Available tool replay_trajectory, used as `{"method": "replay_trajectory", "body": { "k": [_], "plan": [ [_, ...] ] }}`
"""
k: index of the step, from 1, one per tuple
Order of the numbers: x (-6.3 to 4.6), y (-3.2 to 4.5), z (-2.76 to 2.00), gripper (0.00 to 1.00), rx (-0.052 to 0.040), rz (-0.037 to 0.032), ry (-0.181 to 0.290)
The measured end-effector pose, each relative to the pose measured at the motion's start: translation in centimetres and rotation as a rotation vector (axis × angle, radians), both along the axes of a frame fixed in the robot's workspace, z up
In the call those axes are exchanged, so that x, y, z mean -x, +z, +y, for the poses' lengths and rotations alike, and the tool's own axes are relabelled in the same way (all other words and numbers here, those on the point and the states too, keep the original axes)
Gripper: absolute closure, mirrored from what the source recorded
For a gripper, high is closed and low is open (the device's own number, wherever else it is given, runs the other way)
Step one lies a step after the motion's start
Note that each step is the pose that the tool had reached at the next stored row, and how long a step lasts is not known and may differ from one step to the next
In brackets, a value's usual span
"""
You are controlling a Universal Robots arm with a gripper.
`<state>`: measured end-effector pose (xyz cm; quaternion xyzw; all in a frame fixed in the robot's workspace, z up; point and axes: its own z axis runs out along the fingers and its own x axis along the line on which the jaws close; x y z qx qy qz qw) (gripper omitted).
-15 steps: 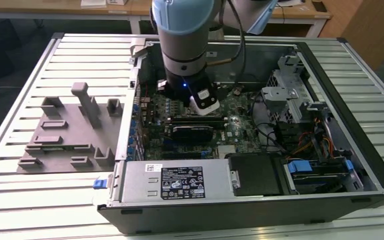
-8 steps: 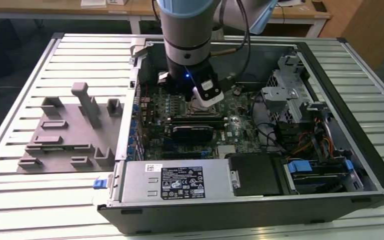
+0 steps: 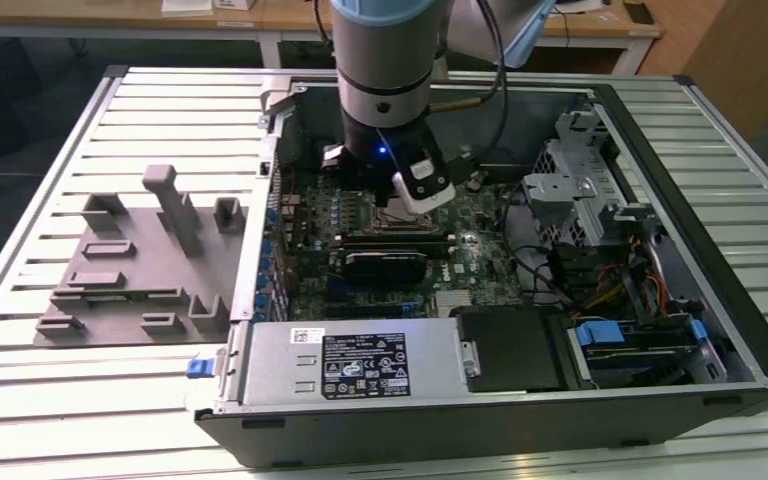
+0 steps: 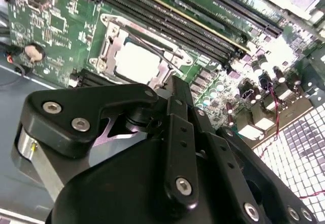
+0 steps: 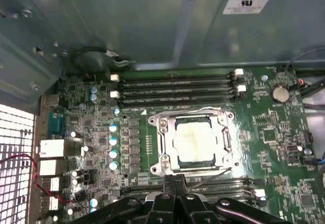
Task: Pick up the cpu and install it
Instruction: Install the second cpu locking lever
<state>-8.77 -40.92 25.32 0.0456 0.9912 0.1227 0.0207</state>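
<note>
Cpu (image 5: 193, 140), flat, square, dull silver on top, seated in the metal-framed socket (image 5: 165, 155) on the green motherboard (image 5: 274, 132), beside rows of black memory slots (image 5: 175, 89). Gripper (image 5: 173, 179) just above the socket's edge in the first wrist view, black fingers (image 5: 177, 186) pressed together on nothing, arm (image 3: 384, 90) standing straight down into the open computer case (image 3: 651, 140). Grey plastic fixture tray (image 3: 117, 270) on the slatted table (image 3: 37, 180), well apart towards the exterior view's left

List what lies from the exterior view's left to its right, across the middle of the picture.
Grey fixture tray → robot arm standing over the motherboard inside the open computer case → silver drive cage → bundle of orange and black cables → slatted table.
</note>
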Motion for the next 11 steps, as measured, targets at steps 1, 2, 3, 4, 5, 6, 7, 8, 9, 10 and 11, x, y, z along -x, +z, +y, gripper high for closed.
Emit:
{"method": "replay_trajectory", "body": {
  "k": [1,2,3,4,5,6,7,8,9,10,11],
  "plan": [
    [-0.15,0.0,0.0,0.89,0.0035,0.001,-0.001],
    [-0.32,0.0,-0.01,0.89,0.0062,0.002,-0.002],
    [-0.49,0.0,-0.02,0.89,0.0079,0.0028,-0.002],
    [-0.57,-0.01,-0.09,0.89,0.0087,0.0035,-0.003],
    [-0.62,-0.04,-0.16,0.89,0.009,0.0042,-0.003],
    [-0.68,-0.1,-0.2,0.89,0.009,0.0052,-0.003],
    [-0.74,-0.18,-0.25,0.89,0.0089,0.0062,-0.004],
    [-0.8,-0.27,-0.29,0.89,0.009,0.0072,-0.004],
    [-0.87,-0.39,-0.33,0.89,0.009,0.0084,-0.005],
    [-0.96,-0.53,-0.35,0.89,0.0091,0.0095,-0.005],
    [-1.07,-0.69,-0.37,0.89,0.009,0.0105,-0.005]
  ]
}}
